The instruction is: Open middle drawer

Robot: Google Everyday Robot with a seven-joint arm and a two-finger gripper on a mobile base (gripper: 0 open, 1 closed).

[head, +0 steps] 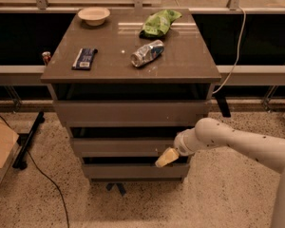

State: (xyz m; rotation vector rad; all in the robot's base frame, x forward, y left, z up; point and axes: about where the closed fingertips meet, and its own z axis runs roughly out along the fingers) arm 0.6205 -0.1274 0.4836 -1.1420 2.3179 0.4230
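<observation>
While the hand [166,157] hangs at the lower right edge of the middle drawer [118,147], its pale tip lies in the dark gap between that front and the lowest drawer [133,171]. Released or clenched: cannot tell from this view. The white arm [242,144] comes in low from the right, roughly level with the drawer front.

Middle drawer: second of three in the cabinet, under the taller top drawer [130,112]. Front is flat with no handle; its long axis runs left-right across the view. It looks shut or nearly so.

Key relation: the front lies just above and to the left of the hand. The tip is at its underside near the right end, not centred.

Judgement: the step in hand is getting purchase on the bottom lip. The pull must then go straight out toward the camera, square to the long axis. Off-centre purchase could skew the drawer or let the tip slip off.

On the surface [185,68]: bowl [94,15], green bag [159,23], crushed can [147,53], dark packet [84,59], all well apart from the hand.
</observation>
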